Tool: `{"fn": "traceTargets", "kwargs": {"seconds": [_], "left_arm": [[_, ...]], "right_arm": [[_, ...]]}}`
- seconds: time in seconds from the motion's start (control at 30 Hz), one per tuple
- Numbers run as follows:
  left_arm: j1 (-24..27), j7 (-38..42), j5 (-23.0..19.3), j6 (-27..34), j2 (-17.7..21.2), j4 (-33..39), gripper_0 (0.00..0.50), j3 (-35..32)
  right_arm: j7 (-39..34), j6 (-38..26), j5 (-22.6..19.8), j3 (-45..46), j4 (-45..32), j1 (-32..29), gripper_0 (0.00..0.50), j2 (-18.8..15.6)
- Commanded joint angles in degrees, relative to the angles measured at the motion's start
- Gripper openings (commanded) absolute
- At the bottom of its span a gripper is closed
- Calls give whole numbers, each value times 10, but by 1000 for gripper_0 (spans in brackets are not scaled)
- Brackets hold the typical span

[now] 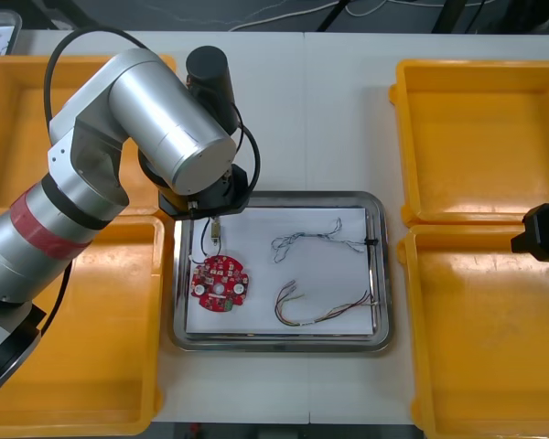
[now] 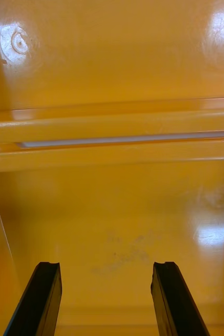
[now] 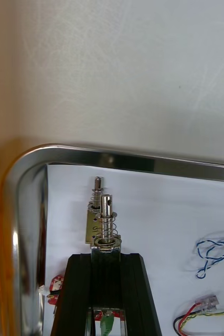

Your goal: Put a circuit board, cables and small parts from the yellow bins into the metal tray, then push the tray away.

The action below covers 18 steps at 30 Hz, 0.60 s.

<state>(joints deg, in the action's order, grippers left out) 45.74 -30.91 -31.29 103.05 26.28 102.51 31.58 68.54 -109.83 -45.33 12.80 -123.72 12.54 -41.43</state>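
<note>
Saw left end effector [image 3: 105, 253] clamped on small metal part [image 3: 106, 220], axis along fingers [image 3: 77, 286], over far-left corner of metal tray [image 3: 143, 160]; right end effector [image 2: 106, 268] open over near-right yellow bin [image 2: 112, 210].

On the front cam my own left arm [image 1: 156, 119] sits right over the left gripper [image 3: 105, 255], so I don't get to see the small metal part [image 1: 216, 229] it grips. On the left wrist cam the fingers [image 3: 80, 294] cover most of the circuit board [image 3: 55, 287]. The blue and white cable [image 3: 216, 251] and the red and yellow cable [image 3: 201, 312] run off the edge. The right arm [image 1: 542, 233] is chopped off too.
</note>
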Motion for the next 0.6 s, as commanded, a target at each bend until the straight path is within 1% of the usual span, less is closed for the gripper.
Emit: {"fn": "traceTargets", "kwargs": {"seconds": [0.03,0.13,0.53,0.6], "left_arm": [[-21,39,-3,-33,-10,30,0,21],[-27,44,1,-55,-6,31,0,40],[-49,51,35,-100,0,31,0,79],[-52,51,35,-106,2,31,0,79]], "right_arm": [[-17,-2,-4,18,-20,-8,500,-23],[-17,-2,-4,18,-20,-8,500,-23],[-17,-2,-4,18,-20,-8,500,-23],[-17,-2,-4,18,-20,-8,500,-23]]}}
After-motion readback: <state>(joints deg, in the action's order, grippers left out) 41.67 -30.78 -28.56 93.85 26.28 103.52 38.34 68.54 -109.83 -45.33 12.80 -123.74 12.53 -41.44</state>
